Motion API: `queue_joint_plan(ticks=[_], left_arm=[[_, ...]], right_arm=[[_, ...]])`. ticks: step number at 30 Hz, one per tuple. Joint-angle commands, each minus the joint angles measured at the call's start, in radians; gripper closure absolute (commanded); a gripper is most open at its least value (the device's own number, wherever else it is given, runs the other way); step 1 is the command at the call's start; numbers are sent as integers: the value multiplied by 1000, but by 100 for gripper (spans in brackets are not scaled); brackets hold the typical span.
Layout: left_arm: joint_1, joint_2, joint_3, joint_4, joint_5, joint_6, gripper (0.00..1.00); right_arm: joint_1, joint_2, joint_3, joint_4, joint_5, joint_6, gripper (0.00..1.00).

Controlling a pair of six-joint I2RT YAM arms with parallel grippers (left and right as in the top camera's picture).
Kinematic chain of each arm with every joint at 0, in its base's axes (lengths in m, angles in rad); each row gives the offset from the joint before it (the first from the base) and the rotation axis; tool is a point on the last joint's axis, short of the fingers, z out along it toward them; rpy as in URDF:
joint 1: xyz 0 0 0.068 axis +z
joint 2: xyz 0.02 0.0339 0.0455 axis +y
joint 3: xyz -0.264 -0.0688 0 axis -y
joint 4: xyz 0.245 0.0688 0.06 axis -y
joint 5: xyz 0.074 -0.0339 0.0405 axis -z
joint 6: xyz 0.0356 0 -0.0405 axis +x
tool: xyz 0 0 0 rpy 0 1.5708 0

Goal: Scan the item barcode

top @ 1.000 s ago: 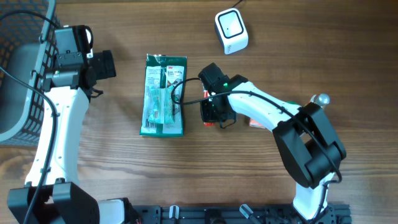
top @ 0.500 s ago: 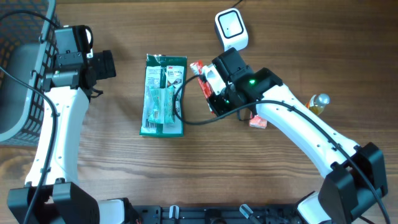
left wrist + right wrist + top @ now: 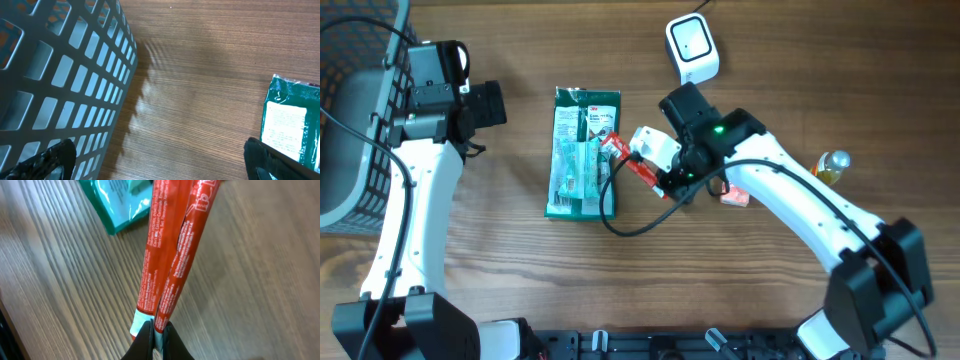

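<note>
— Biggest things first?
— Wooden table (image 3: 520, 280). A grey mesh basket (image 3: 350, 120) stands just beside the left gripper (image 3: 490, 103), on its outer side. In the left wrist view the basket wall (image 3: 60, 75) fills the space by one finger (image 3: 50, 155).
— Is that gripper gripping anything?
— No. The jaws are spread wide over bare wood, with nothing between them.
— Next in size?
— A green packet (image 3: 582, 152), flat on the table. It lies between the two grippers and nearer the right one. Its corner (image 3: 290, 120) shows just above the left gripper's other finger.
— And the scanner?
— A white scanner (image 3: 692, 48), beyond the right gripper (image 3: 668, 182) and apart from it.
— The item itself?
— A red packet (image 3: 630, 165), clamped tight in the right gripper by one end. From the wrist camera it runs straight out from the fingertips (image 3: 145, 337), printed side showing (image 3: 170, 255). Its far end hangs over the green packet's edge.
— Small things?
— A little bottle (image 3: 830, 165), well to the right of the right fingers, beside the arm.
</note>
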Motion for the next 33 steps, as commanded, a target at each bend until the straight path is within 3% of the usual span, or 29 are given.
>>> queue_joint_plan(ticks=[1,10,12,14,15,21,23,24,33], left_arm=[[0,-2,2,3,-2,8,0],[0,-2,2,3,-2,8,0],[0,-2,2,3,-2,8,0],[0,-2,2,3,-2,8,0],[0,-2,2,3,-2,8,0],[0,-2,2,3,-2,8,0],[0,-2,2,3,-2,8,0],[0,-2,2,3,-2,8,0],[0,-2,2,3,-2,8,0]], right_arm=[[11,81,-10,12,-39,-37,96],[110,270,-10,134,-111,-139,95],[124,280,-10,157,-102,-138,88],[122,280,-10,175,-103,-135,68],[121,280,-10,180,-103,-135,64],[120,246,48,167,-102,-68,57],[120,219,54,152,-103,-57,33],[120,215,54,138,-103,-57,28],[120,227,-9,162,-34,-56,35]])
